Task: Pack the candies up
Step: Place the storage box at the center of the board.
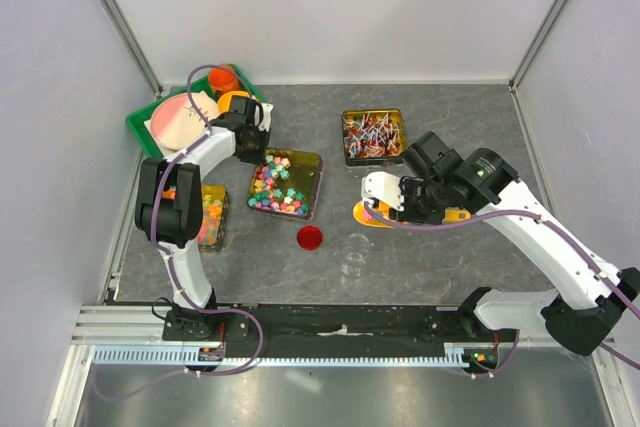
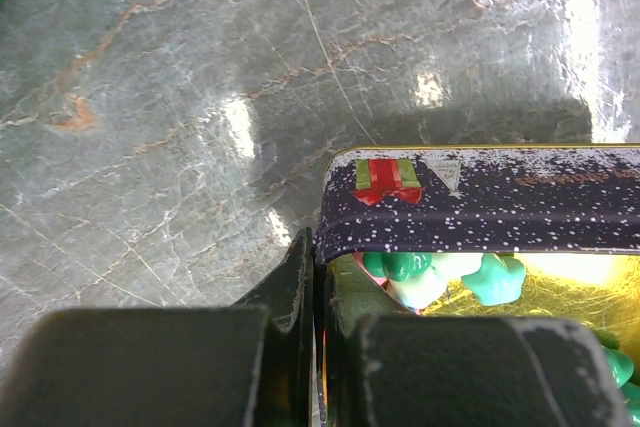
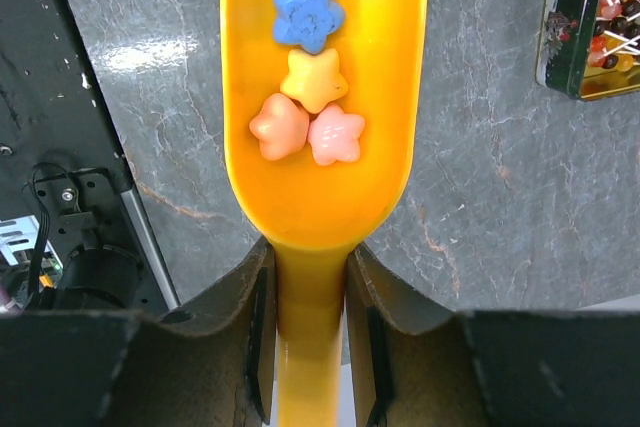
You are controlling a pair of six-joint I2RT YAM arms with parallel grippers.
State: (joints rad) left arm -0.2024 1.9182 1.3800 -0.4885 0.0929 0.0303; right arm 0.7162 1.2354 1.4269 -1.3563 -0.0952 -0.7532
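The candies (image 1: pixel 282 185), small pastel stars, partly fill an open dark tin (image 1: pixel 318 161) at the table's middle. My left gripper (image 1: pixel 252 139) is shut on that tin's back-left wall. In the left wrist view the gripper (image 2: pixel 320 347) pinches the speckled rim (image 2: pixel 500 212), with green and white candies (image 2: pixel 440 272) just inside. My right gripper (image 1: pixel 395 205) is shut on the handle of a yellow scoop (image 1: pixel 366 215). In the right wrist view the gripper (image 3: pixel 310 347) holds the scoop (image 3: pixel 320 187) level, with several candies (image 3: pixel 305 97) in its bowl.
A clear round container (image 1: pixel 354 259) and a red lid (image 1: pixel 310 237) sit near the front, ahead of the scoop. A tin of lollipops (image 1: pixel 373 135) stands behind the right arm. A tin of gummies (image 1: pixel 211 215) is at left. A green tray (image 1: pixel 140 127) with a plate and orange cups is at back left.
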